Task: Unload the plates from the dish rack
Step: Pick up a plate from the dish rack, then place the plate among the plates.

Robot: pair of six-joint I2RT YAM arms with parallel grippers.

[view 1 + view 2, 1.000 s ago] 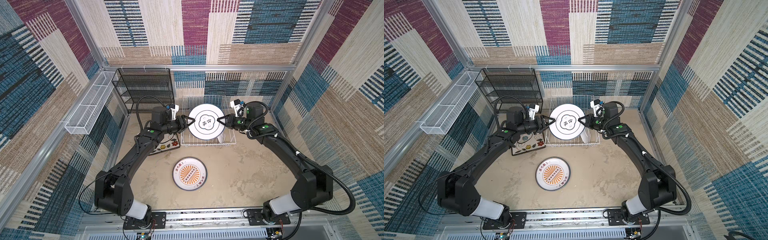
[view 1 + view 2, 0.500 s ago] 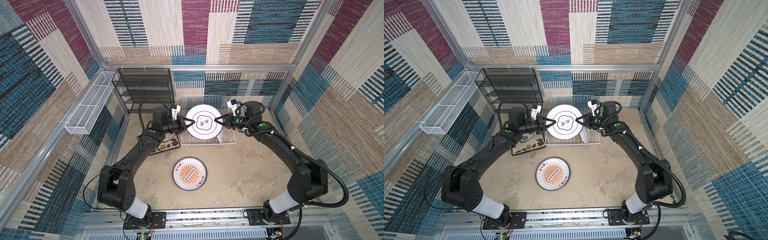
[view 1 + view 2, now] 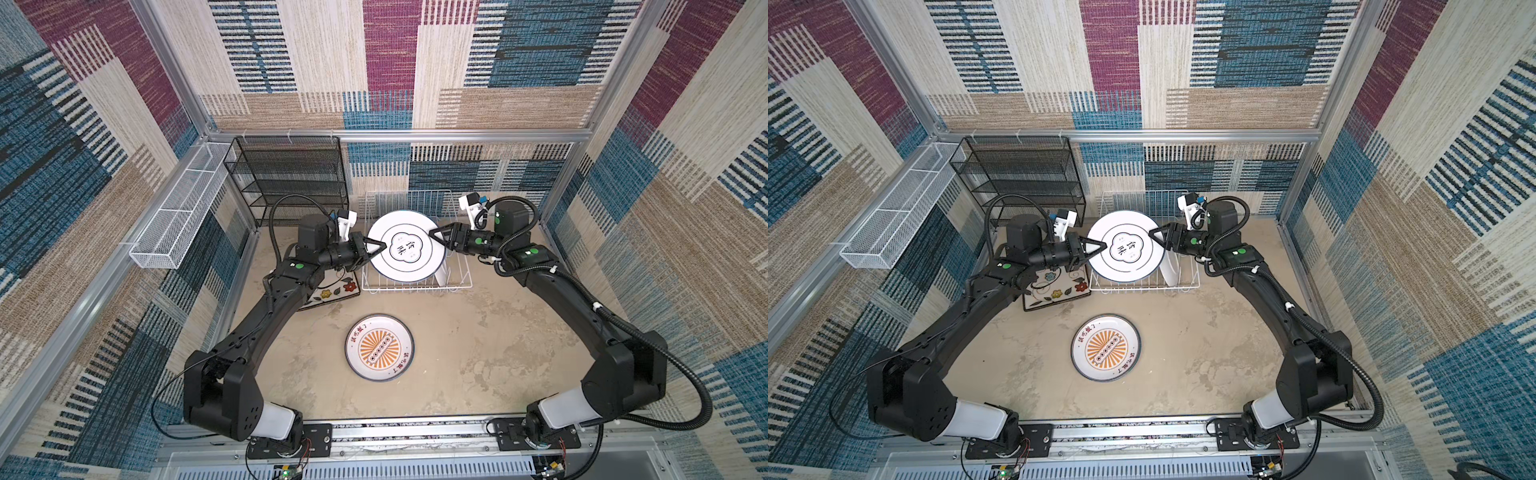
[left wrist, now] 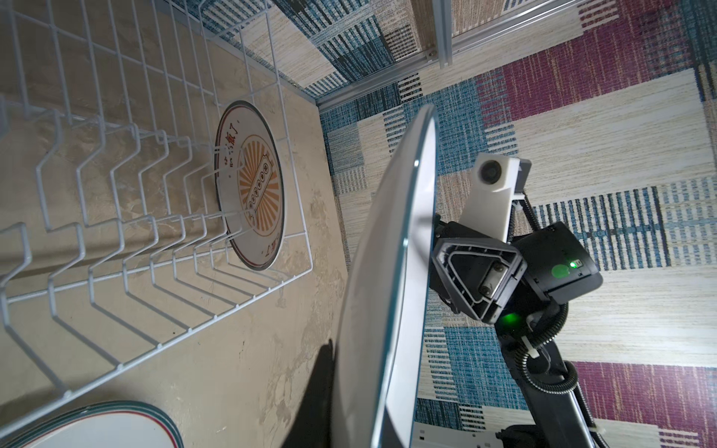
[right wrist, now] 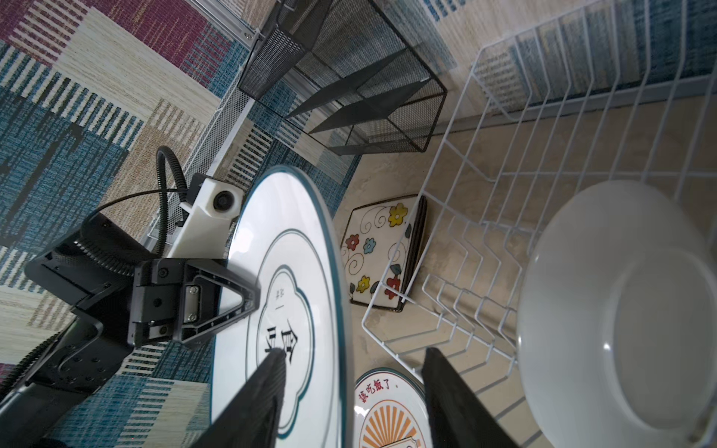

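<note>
A round white plate [image 3: 407, 247] [image 3: 1125, 247] with a dark rim and black characters hangs tilted above the white wire dish rack [image 3: 415, 289] [image 3: 1142, 289]. My left gripper [image 3: 384, 246] [image 3: 1102, 246] [image 4: 357, 422] is shut on its left rim. At the opposite rim my right gripper [image 3: 434, 237] [image 3: 1153, 236] [image 5: 354, 351] stands open, its fingers [image 5: 267, 388] apart on either side of the plate [image 5: 302, 271] edge. Another white-backed plate [image 3: 442, 270] [image 5: 620, 310] stands between the rack's tines. A round sunburst plate [image 3: 379, 348] [image 3: 1105, 348] lies face up on the table.
A square flowered plate [image 3: 332, 289] [image 3: 1054, 286] lies left of the rack, partly under my left arm. A black mesh shelf unit [image 3: 291, 178] stands at the back left. A long white mesh basket [image 3: 174, 220] hangs on the left wall. Patterned walls close in all around.
My left gripper closed on the plate's left rim. The right gripper, which was shut on the right rim, has opened. The plate has stayed above the rack.
</note>
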